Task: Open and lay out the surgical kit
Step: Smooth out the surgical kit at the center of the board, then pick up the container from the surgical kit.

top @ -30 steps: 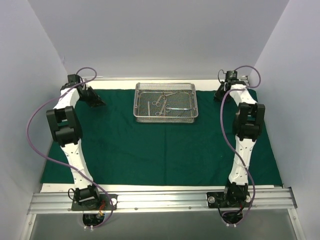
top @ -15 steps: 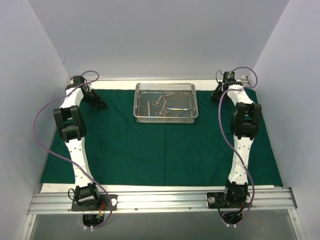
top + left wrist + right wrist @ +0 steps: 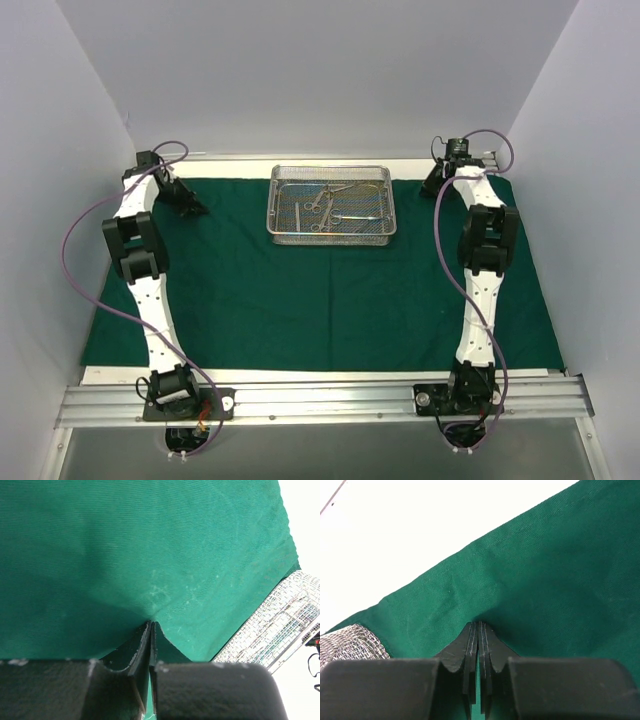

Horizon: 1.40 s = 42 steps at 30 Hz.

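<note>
The green cloth (image 3: pixel 300 300) lies spread, the mesh tray (image 3: pixel 331 237) with instruments (image 3: pixel 335 205) at its 12 o'clock. The left gripper (image 3: pixel 150 626) at 10 o'clock and the right gripper (image 3: pixel 479 626) at 2 o'clock are each pinched together on the cloth

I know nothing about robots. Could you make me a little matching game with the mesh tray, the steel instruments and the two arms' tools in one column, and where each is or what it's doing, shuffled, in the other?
Column one:
1. mesh tray
2. steel instruments
3. left tool
4. right tool

Column two:
A. shut on the green cloth near its far right corner
B. lying inside the tray
C. standing on the cloth, at the middle of its far edge
D. shut on the cloth near its far left corner

Pairs: 1-C, 2-B, 3-D, 4-A.
</note>
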Each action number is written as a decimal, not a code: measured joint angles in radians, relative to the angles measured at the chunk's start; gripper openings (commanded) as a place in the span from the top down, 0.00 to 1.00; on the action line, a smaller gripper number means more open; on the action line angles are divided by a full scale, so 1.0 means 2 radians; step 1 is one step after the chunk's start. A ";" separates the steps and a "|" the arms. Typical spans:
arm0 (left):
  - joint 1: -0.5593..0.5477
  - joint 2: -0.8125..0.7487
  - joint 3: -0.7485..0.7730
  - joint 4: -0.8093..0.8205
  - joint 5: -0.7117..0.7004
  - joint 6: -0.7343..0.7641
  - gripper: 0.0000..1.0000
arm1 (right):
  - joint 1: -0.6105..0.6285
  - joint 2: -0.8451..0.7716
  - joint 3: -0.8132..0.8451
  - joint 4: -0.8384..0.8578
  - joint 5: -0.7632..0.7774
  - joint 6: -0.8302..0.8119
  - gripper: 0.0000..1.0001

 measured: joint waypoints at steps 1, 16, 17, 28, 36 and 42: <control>0.002 -0.001 -0.001 0.000 0.000 0.001 0.87 | 0.000 0.000 0.000 -0.001 0.000 -0.001 0.99; 0.001 -0.094 -0.087 0.005 -0.010 0.033 0.40 | 0.000 -0.009 0.040 -0.047 -0.003 -0.024 0.26; 0.000 -0.106 -0.094 0.009 -0.004 0.034 0.38 | 0.001 -0.015 0.040 -0.050 -0.004 -0.026 0.21; -0.080 -0.161 -0.126 0.109 0.086 0.014 0.34 | 0.029 -0.064 0.052 -0.061 -0.069 -0.050 0.10; -0.154 -0.135 -0.087 0.112 0.077 0.009 0.35 | 0.072 -0.064 0.052 -0.079 -0.088 -0.069 0.16; -0.176 -0.105 -0.031 0.076 0.036 0.014 0.36 | 0.086 -0.064 0.043 -0.091 -0.085 -0.082 0.26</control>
